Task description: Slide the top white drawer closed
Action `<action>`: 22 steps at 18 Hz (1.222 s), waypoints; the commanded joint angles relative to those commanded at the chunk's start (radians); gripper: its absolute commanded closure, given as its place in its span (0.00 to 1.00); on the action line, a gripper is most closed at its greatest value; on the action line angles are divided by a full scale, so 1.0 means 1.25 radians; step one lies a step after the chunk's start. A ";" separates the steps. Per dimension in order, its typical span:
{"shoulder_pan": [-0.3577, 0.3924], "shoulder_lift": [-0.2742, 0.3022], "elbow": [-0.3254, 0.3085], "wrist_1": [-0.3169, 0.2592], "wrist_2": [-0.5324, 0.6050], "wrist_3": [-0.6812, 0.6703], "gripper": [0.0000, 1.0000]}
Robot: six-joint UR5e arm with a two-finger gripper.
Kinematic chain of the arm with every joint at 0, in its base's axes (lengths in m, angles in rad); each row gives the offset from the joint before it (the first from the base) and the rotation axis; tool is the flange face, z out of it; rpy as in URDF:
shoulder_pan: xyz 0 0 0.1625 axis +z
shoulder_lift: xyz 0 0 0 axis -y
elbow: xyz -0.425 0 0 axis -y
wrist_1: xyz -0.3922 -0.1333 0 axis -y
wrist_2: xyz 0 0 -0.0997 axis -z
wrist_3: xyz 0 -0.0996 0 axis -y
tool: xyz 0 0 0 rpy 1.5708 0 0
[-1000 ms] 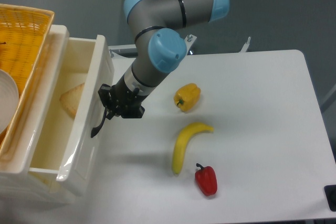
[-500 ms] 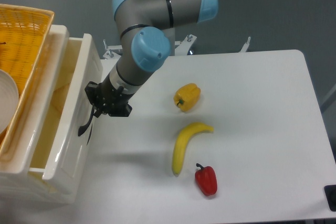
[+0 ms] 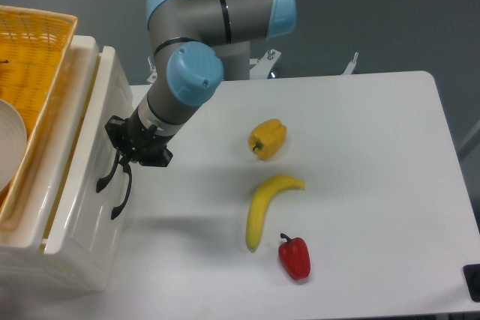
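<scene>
tool (image 3: pixel 120 157) pushed top white drawer (image 3: pixel 88 162) nearly shut

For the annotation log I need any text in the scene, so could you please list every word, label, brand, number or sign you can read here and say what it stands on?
None: no readable text shows anywhere in this view.
The robot arm, gripper, top white drawer, yellow wicker basket, banana, yellow pepper, red pepper and table all show no lettering or numbers.
</scene>
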 joint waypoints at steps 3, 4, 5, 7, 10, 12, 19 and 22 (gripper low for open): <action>-0.004 -0.001 0.000 0.016 0.001 -0.011 0.95; -0.004 -0.001 0.001 0.016 0.001 -0.011 0.95; -0.004 -0.002 0.002 0.016 0.001 -0.011 0.95; -0.003 -0.005 0.005 0.017 0.001 -0.005 0.89; 0.019 -0.005 0.010 0.021 0.010 -0.001 0.83; 0.053 -0.005 0.020 0.026 0.022 0.000 0.61; 0.197 -0.032 0.052 0.110 0.189 0.001 0.00; 0.267 -0.071 0.058 0.162 0.232 0.002 0.00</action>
